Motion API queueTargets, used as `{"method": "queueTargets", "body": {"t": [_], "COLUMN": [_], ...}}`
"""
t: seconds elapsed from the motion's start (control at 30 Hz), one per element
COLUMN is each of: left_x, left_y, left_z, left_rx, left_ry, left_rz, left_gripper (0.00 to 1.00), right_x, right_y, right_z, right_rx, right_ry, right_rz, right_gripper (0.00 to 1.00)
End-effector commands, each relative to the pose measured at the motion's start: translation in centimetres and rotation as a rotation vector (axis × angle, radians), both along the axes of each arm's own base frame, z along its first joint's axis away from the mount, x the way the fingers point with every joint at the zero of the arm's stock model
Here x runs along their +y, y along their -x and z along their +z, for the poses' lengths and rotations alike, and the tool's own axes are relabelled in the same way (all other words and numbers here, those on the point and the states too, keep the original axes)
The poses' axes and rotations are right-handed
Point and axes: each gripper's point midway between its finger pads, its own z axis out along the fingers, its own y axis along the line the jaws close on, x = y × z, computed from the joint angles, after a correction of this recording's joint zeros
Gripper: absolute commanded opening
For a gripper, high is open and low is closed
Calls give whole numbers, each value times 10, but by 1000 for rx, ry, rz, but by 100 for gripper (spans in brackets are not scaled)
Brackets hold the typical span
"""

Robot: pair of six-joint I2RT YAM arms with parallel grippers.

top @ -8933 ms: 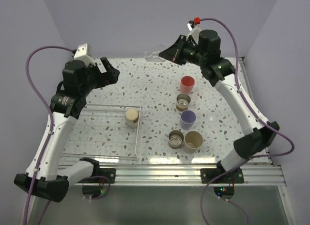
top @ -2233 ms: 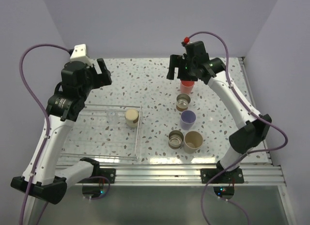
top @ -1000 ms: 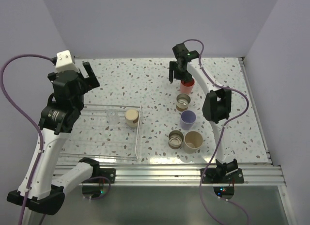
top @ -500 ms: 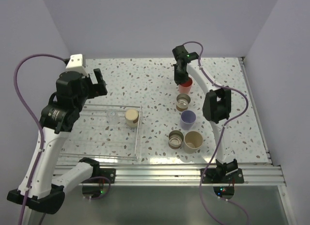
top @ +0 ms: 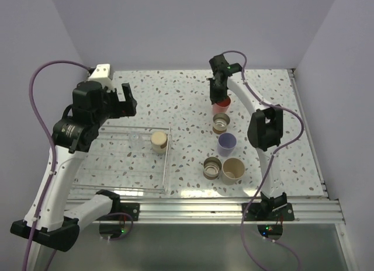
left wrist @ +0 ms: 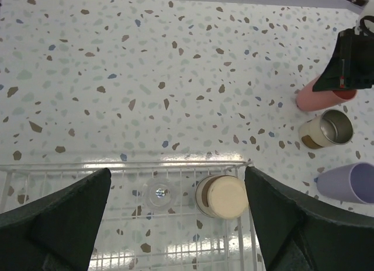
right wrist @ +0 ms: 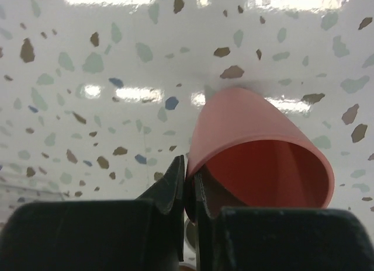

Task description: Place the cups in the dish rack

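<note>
One coral cup (right wrist: 257, 160) is pinched at its rim by the right gripper (right wrist: 188, 186).

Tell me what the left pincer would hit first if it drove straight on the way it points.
Probably the back wall or the bare table top near it: the open left pincer aims well beyond the dish rack's far rim. Depth is unclear.

Seven cups (top: 232, 170): one red cup (top: 221, 107), one lavender (top: 226, 143), one clear (top: 135, 141), four beige or metal. One rack (top: 105, 179). Two arms (top: 57, 172).
</note>
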Motion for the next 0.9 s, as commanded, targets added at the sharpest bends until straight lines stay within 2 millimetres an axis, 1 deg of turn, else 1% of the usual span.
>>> {"method": "queueTargets", "body": {"t": [0.0,0.03,0.07,0.1,0.13,0.17,0.2,0.23,0.27,0.3,0.33,0.37,0.4,0.43,0.47,0.5,0.53,0.57,0.63,0.67,0.73,0.77,0.8,0.83,0.87], "left_x": [-27,-27,-27,-27,-24,-26,-27,-29,-31,-33,-34,-38,-42,-44,-47,-48,-49,-51,-56,-59,-63,-66,-69,-70,-74], "left_y": [-4,-5,-9,-11,-11,-15,-16,-16,-17,-17,-18,-17,-17,-17,-17,-17,-17,-15,-13,-11,-8,-6,-5,1,4], "left_z": [7,10,6,13,11,8,13,12,11,11,11,12,15,18,22,27,31,40,49,51,54,52,44,46,47], "left_rx": [-8,-8,11,7,26,45,39,52,60,63,61,62,57,45,41,27,23,5,-10,-9,-8,8,34,31,38], "left_ry": [73,81,83,95,89,90,96,98,103,107,109,123,149,164,190,204,216,235,264,291,337,382,410,444,497], "left_rz": [-118,-110,-101,-89,-70,-68,-69,-79,-81,-89,-93,-114,-125,-132,-131,-130,-128,-134,-159,-161,-170,-157,-152,-152,-147], "left_gripper": [100,100,100,100,100,100,100,100,100,100,100,100,100,100,100,100,100,100,100,100,100,100,100,100,100], "right_x": [26,30,34,37,39,39,38,44,46,50,49,55,58,62,67,71,72,77,79,84,92,98,103,107,112], "right_y": [17,22,29,37,44,52,61,71,82,87,98,113,123,135,144,149,162,170,183,191,197,206,210,215,218], "right_z": [82,87,93,109,119,120,143,153,149,162,187,190,213,219,229,239,251,262,273,279,288,295,305,307,317], "right_rx": [-120,-120,-118,-140,-145,-137,-186,-185,-163,-191,-243,-228,-280,-262,-259,-282,-299,-305,-305,-277,-277,-258,-272,-262,-268], "right_ry": [-179,-204,-227,-252,-275,-279,-309,-362,-385,-427,-468,-522,-575,-621,-671,-709,-740,-787,-836,-882,-935,-974,-1011,-1036,-1080], "right_rz": [75,92,110,133,150,160,175,206,213,230,242,268,284,306,316,337,359,381,395,399,421,430,463,472,479], "right_gripper": [0,0,0,0,0,0,0,0,0,0,0,0,0,0,0,0,0,0,0,0,0,0,0,0,0]}}
